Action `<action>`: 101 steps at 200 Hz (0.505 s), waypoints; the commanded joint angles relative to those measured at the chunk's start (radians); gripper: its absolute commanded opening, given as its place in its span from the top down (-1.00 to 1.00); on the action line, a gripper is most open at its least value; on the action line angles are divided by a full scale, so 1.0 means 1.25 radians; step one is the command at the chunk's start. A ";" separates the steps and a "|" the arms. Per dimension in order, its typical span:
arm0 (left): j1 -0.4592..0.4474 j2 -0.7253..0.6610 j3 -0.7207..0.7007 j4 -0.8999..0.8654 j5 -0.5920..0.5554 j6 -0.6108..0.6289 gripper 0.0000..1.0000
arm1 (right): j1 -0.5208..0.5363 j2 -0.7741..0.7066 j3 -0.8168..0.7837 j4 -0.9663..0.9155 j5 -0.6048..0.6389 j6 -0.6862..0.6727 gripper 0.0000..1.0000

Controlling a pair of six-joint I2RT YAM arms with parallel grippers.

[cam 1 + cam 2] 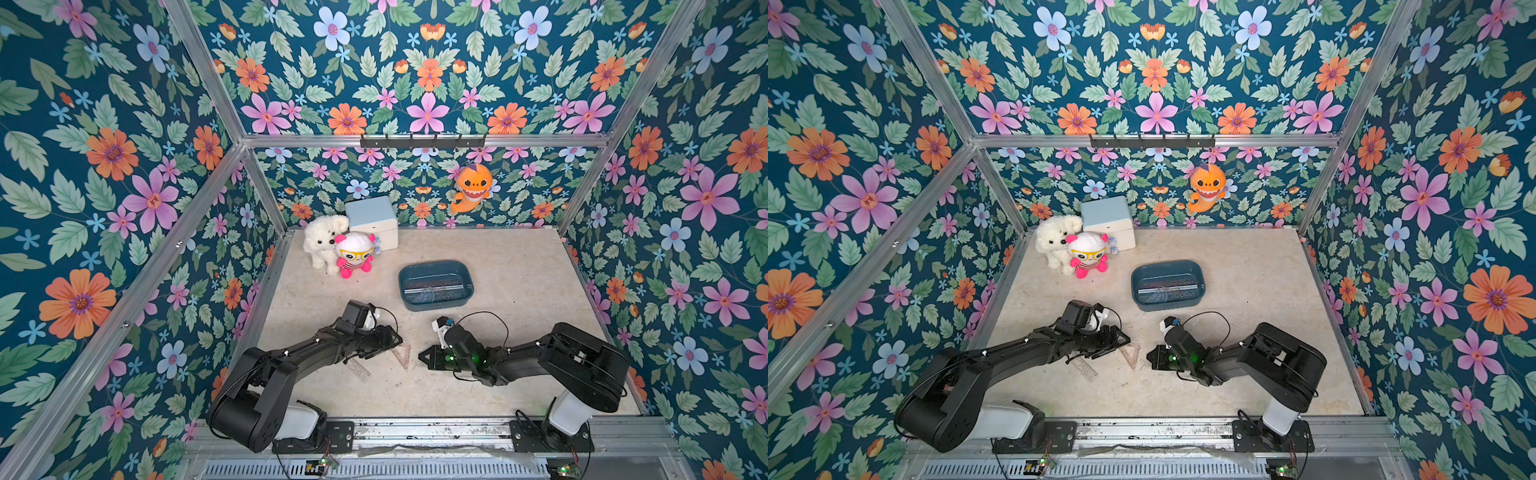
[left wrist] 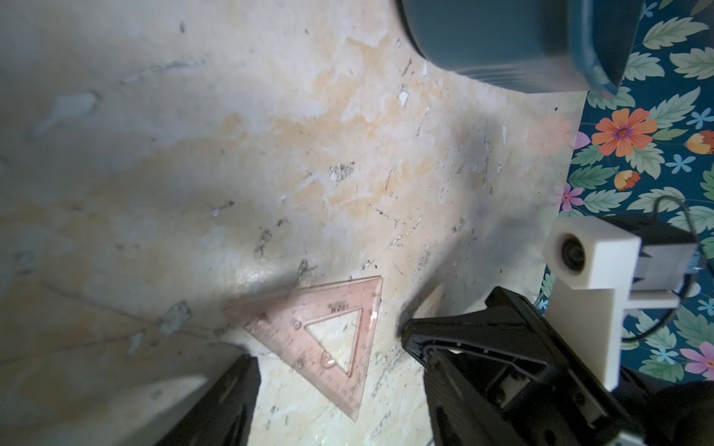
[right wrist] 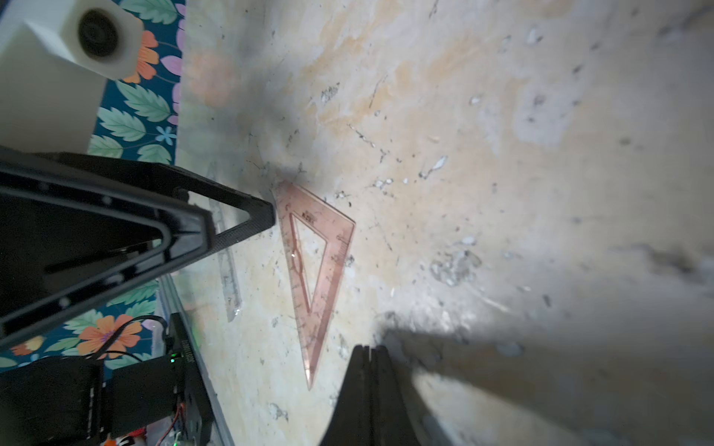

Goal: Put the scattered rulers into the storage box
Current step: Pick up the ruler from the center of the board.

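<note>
The pale, stained table (image 1: pixel 511 374) carries two black arms reaching in from the near edge, the left arm (image 1: pixel 291 361) and the right arm (image 1: pixel 582 357). Beyond them, mid-table, sits the storage box (image 1: pixel 436 305), with several clear rulers (image 1: pixel 432 291) already lying flat inside. In the far left corner a pale blue-and-white cube box (image 1: pixel 372 216), a white plush dog (image 1: pixel 322 239) and a pink doll (image 1: pixel 353 253) crowd together, well apart from the storage box. An orange shark toy (image 1: pixel 471 185) hangs on the back wall.

Between the arm tips a pinkish triangle ruler (image 2: pixel 270 328) lies flat on the table. The left gripper (image 2: pixel 328 347) is spread open over it, one fingertip (image 3: pixel 266 216) right at a corner; I cannot tell if it touches. The right gripper (image 3: pixel 369 349) is closed and empty, pointing at the triangle's narrow tip. A clear straight ruler (image 1: pixel 1084 368) lies just beside it, partly hidden under the left arm.
</note>
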 commanded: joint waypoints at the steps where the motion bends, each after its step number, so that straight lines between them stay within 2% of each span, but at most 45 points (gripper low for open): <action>1: 0.001 0.008 -0.005 -0.094 -0.086 -0.016 -0.48 | 0.001 -0.048 0.027 -0.181 0.055 -0.046 0.97; 33: 0.000 0.059 -0.015 -0.043 -0.060 -0.021 -0.47 | 0.001 -0.030 0.078 -0.180 0.059 -0.059 0.97; 85: 0.005 0.010 -0.016 -0.082 -0.084 -0.005 -0.47 | 0.007 -0.011 0.133 -0.178 0.040 -0.072 1.00; 101: 0.008 0.000 -0.018 -0.088 -0.088 -0.004 -0.47 | 0.014 0.028 0.153 -0.186 0.035 -0.078 1.00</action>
